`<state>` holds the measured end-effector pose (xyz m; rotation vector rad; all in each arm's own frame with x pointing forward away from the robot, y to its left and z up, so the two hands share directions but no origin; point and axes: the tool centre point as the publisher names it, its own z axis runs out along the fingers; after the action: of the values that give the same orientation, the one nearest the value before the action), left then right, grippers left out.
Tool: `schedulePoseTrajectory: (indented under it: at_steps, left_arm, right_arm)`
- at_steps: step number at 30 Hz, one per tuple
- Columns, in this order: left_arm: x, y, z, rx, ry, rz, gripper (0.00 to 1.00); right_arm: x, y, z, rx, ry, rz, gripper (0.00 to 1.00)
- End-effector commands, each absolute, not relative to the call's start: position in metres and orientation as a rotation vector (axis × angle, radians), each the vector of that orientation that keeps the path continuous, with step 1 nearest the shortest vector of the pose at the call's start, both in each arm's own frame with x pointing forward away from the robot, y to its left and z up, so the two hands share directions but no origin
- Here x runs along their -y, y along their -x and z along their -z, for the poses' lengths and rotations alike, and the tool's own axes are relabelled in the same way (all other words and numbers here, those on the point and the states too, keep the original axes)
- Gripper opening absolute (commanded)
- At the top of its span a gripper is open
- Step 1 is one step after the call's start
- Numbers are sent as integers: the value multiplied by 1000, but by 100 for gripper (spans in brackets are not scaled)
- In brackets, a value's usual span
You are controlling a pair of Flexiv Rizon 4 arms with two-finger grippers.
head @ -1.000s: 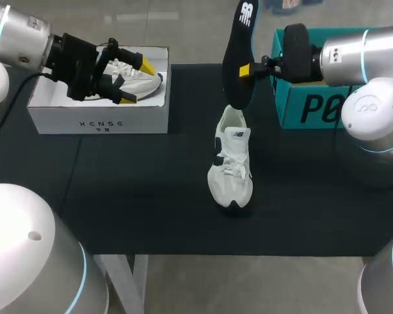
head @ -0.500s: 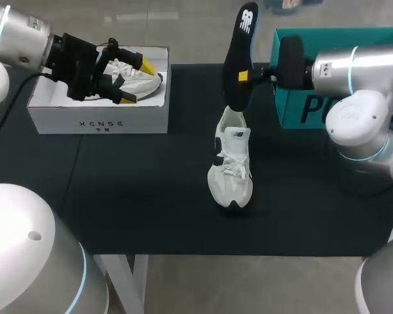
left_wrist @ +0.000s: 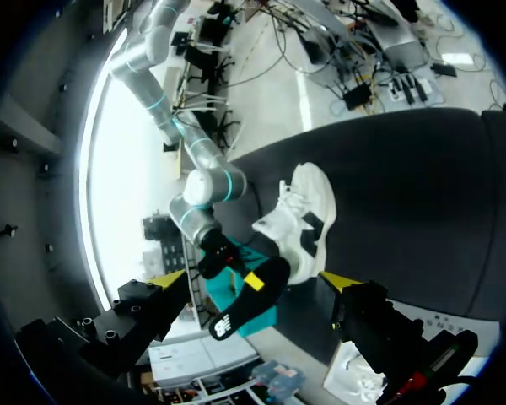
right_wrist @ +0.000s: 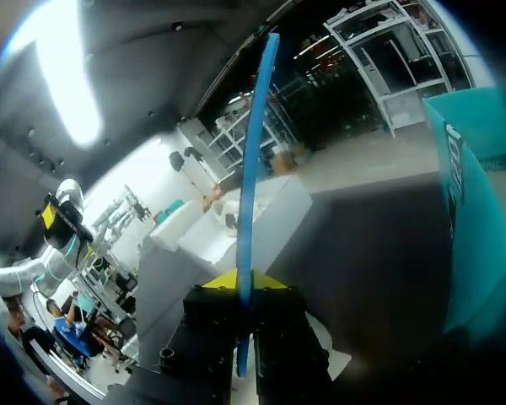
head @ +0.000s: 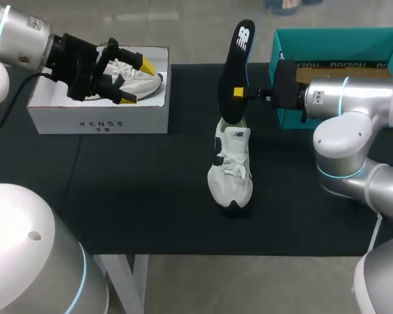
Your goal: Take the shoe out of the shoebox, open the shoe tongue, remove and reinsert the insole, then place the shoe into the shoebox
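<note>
A white shoe (head: 230, 171) with dark trim stands on the black table, toe toward the front edge. My right gripper (head: 238, 91) is shut on a black insole (head: 236, 59), held upright edge-on above the shoe. The insole's lower end touches the shoe's heel opening. In the right wrist view the insole (right_wrist: 257, 152) shows as a thin blue strip pinched in my right gripper (right_wrist: 239, 283). My left gripper (head: 128, 82) hangs open over the white shoebox (head: 98, 121). From the left wrist view, the shoe (left_wrist: 304, 221) and insole (left_wrist: 251, 295) lie far ahead of my left gripper (left_wrist: 249, 280).
The white shoebox at the back left holds a second white shoe (head: 139, 70). A teal shoebox (head: 327, 46) stands at the back right, behind my right arm (head: 344, 98). The black mat in front of and beside the shoe is bare.
My right arm has shifted left and lower with the insole, bringing its lower end down to the shoe's heel opening. The left arm and the shoe have not moved.
</note>
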<state>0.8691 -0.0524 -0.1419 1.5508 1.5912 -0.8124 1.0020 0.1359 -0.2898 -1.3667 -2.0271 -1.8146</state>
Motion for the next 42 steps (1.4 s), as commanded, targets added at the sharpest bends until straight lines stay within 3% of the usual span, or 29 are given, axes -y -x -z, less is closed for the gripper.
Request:
schedulePoseTrajectory:
  at_steps: [1, 36, 37, 38, 40, 42]
  left_arm:
    - [53, -868, 142, -1593, -1551, 808, 100]
    - [53, -868, 142, -1593, -1551, 808, 100]
    - [53, -868, 142, -1593, -1551, 808, 100]
    - [53, -868, 142, -1593, -1551, 808, 100]
    - [53, -868, 142, -1593, -1551, 808, 100]
    - [53, -868, 142, -1593, -1551, 808, 100]
  right_arm:
    - [-133, -1003, 296, 2022, 1342, 1790, 0]
    - [-139, -945, 349, 2060, 1327, 1592, 0]
    - [-139, -946, 347, 2062, 1327, 1592, 19]
    - [-139, -948, 344, 2068, 1323, 1596, 29]
    - [-138, -953, 339, 2077, 1317, 1604, 34]
    - [-138, -959, 336, 2085, 1315, 1609, 31]
